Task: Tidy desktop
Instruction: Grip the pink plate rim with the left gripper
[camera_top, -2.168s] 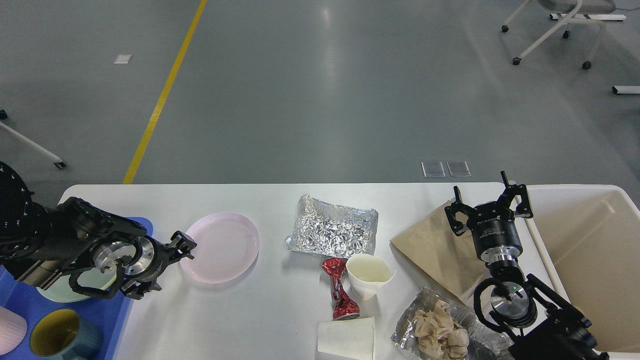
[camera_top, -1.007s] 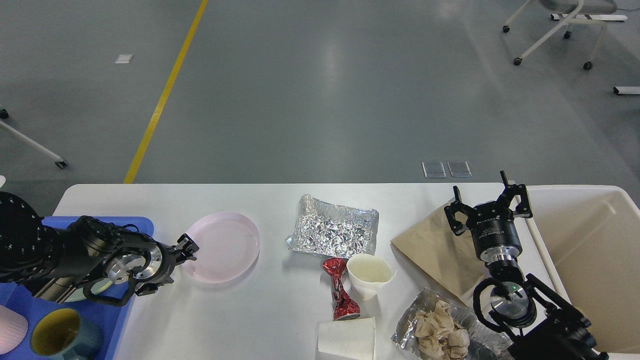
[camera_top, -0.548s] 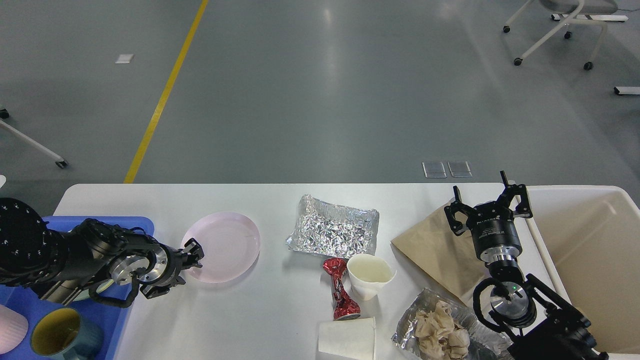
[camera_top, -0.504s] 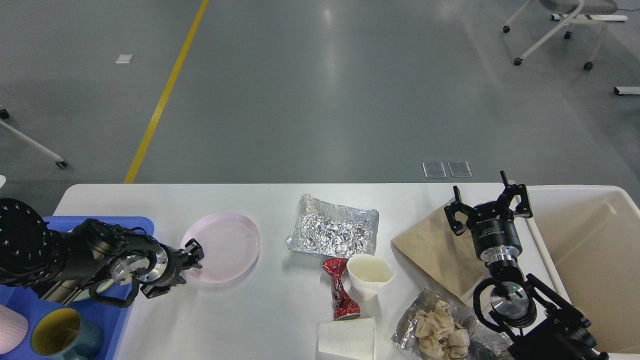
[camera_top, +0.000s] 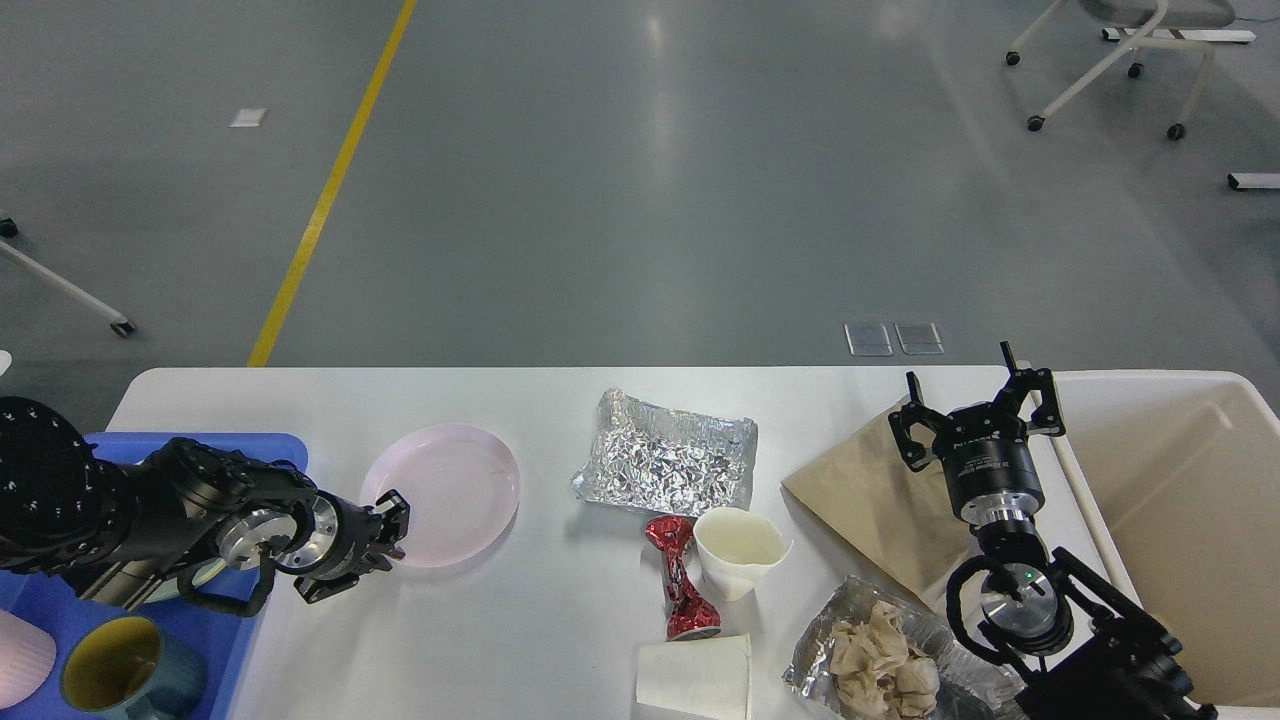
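Two grippers: the left gripper (camera_top: 393, 524) sits at the pink plate (camera_top: 445, 493) rim, jaw state unclear. The right gripper (camera_top: 975, 405) hangs spread, empty. A shallow pinch could skid the plate across the desktop (camera_top: 480, 640).

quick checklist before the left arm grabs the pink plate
1. Left gripper at the near-left rim of the pink plate: ok.
2. Left jaws open around the rim: cannot tell, seen small and dark.
3. Plate empty, flat on the desktop: ok.
4. Room in the blue tray: cannot tell, arm hides it.
5. Right gripper open, far from the plate: ok.
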